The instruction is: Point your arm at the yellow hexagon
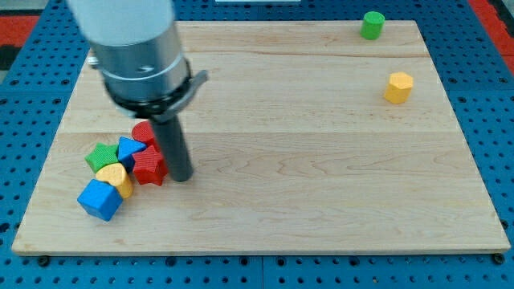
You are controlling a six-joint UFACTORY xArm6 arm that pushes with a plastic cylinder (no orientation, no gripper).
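Our tip (182,178) sits at the view's lower left, touching the red block (149,167) in the cluster with the green block (102,156), blue triangle (129,148), yellow block (115,177) and blue cube (99,199). No fingers, just the rod, holding nothing. Yellow hexagon (398,87) is far right, below the green cylinder (373,25), well apart from us.

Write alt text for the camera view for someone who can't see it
My tip rests beside a red block in a cluster at the wooden board's left, with green, blue and yellow blocks. The yellow hexagon sits far off at the view's right, below a green cylinder.
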